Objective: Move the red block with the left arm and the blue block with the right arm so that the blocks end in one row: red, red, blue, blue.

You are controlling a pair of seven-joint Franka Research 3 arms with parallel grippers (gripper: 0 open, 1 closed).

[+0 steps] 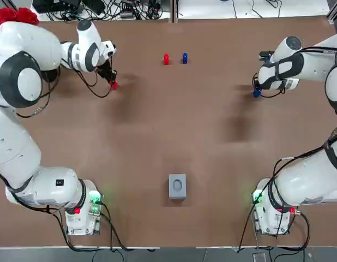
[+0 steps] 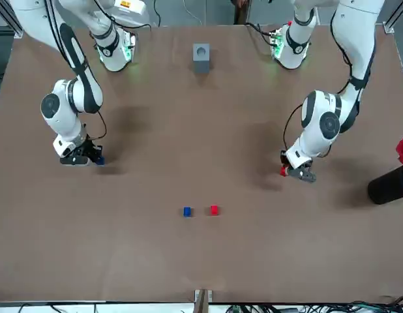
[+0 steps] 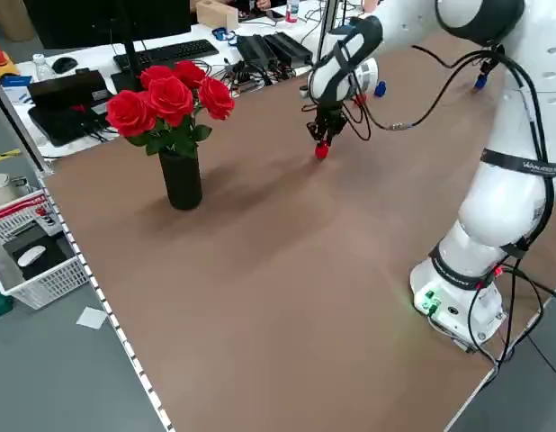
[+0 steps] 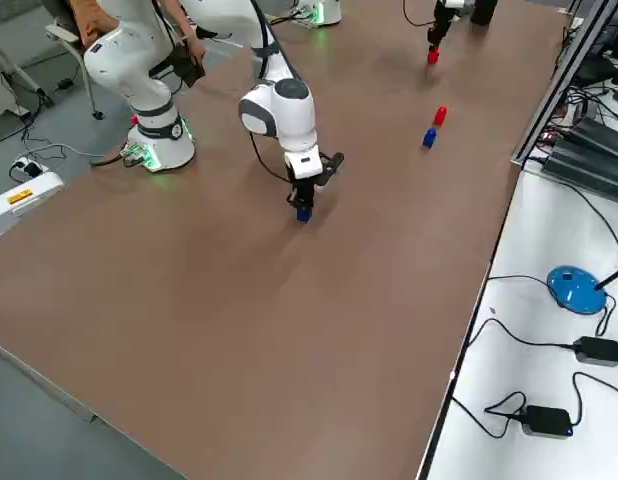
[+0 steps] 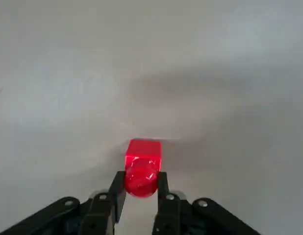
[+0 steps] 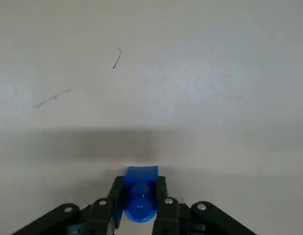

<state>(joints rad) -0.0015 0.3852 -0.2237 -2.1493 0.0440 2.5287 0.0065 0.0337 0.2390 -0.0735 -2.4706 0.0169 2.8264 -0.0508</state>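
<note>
I have the left gripper (image 5: 140,181) clamped on the red block (image 5: 142,154), eight o'clock from the resting pair (image 1: 166,59). The right gripper (image 6: 139,188) is clamped on the blue block (image 6: 140,174), at four o'clock. Each flanks its own colour, I judge.

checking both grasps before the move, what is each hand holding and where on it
Left hand pinches a red block by two opposite sides, near its studded top. Right hand pinches a blue block the same way.

Overhead, front, sides, wrists — shared table (image 1: 212,142)
</note>
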